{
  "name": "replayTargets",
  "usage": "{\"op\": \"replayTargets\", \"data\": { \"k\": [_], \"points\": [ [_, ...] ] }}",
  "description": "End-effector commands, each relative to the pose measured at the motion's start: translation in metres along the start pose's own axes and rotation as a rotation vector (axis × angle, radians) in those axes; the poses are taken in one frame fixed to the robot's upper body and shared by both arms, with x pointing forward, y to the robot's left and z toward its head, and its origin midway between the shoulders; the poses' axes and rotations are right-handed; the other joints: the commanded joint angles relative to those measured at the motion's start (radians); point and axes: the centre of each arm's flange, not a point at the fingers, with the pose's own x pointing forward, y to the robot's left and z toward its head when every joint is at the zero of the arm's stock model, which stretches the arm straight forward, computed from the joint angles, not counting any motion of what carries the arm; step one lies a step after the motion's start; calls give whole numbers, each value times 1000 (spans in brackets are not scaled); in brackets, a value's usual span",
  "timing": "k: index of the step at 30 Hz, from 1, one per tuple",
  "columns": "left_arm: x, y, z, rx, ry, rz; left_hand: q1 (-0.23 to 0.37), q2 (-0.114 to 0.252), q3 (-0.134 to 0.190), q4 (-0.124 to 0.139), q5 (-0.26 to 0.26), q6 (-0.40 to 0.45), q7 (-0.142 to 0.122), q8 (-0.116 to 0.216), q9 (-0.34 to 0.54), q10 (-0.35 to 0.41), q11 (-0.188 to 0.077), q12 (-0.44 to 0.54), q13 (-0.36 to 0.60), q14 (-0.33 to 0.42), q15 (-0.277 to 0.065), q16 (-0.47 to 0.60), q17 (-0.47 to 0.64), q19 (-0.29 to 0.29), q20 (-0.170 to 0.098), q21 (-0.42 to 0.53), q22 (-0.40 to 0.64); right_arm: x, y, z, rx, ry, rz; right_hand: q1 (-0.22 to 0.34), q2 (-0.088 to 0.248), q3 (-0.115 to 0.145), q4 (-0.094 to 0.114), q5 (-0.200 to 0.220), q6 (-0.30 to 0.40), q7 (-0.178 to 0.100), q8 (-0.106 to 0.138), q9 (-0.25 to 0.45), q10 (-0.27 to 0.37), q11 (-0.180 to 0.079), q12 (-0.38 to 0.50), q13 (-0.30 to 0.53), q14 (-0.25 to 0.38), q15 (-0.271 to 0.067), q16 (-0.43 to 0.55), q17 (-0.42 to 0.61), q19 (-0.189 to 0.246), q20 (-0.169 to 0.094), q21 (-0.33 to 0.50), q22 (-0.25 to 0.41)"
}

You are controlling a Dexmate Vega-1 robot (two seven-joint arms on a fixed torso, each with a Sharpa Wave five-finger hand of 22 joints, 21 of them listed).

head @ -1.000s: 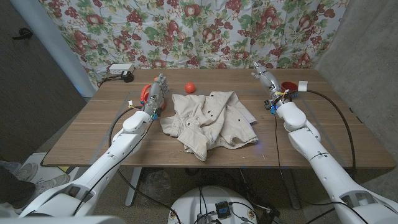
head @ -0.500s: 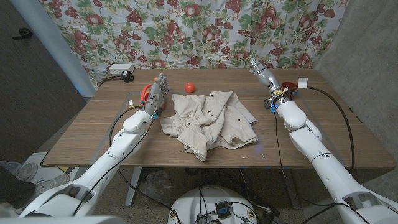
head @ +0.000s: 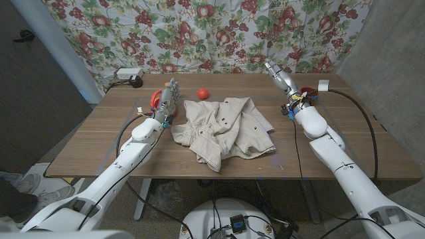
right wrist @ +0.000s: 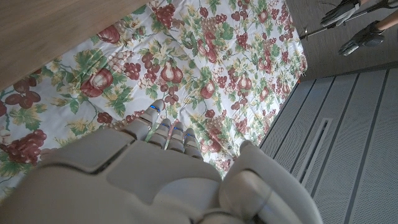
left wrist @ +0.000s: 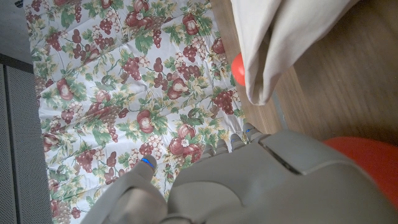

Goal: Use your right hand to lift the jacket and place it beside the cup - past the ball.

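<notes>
Jacket fabric is lying crumpled at the middle of the bench, a beige heap with collar, buttons and folds showing, and I am judging it as light, soft and floppy: nothing stiff to lever against, so it will sag and trail from wherever I take it. My right hand is hovering raised off at about two o'clock from the heap, well apart from the cloth, holding nothing; the fingers are looking loosely extended, though I cannot tell for certain how far they are spread. My left hand is held level with its fingers pointing forward at about ten o'clock from the jacket, just beside its edge, empty with fingers together and straight.

The ball is sitting near the jacket's far edge at about eleven o'clock. Something red-orange is peeking out behind my left hand, which I am taking to be the cup, though it is mostly hidden.

For the hold, I am thinking a bunched pinch is safest: gathering a thick fold near the right-hand hem, or the doubled collar, where several layers are stacking. A single layer will likely slip. I am expecting the hanging tail to drag, so it could sweep the ball while passing.
</notes>
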Motion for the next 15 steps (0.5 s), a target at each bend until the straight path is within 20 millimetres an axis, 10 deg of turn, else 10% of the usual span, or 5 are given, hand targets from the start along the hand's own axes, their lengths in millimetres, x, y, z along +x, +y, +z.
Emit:
{"op": "replayTargets", "data": {
  "k": [1,15],
  "points": [
    [1,0,3,1,-15,-3,3,126,-4,-2,10,-235,-15,10,2,-246,-4,7,4,-240,-1,9,3,-137,7,11,2,1,2,16,-40,-56,6,16,1,4,1,-3,12,1,2,5,10,1,4,5,8,2,6,2,11,-1,4,2],
    [3,2,1,0,-12,-4,3,127,-3,-3,11,-228,-21,10,3,-242,-5,7,4,-236,-4,9,2,-133,7,12,1,4,6,24,-80,-86,21,20,-1,7,-2,-3,16,1,2,5,16,3,4,5,13,1,7,2,16,-1,4,2]
  ]
}}
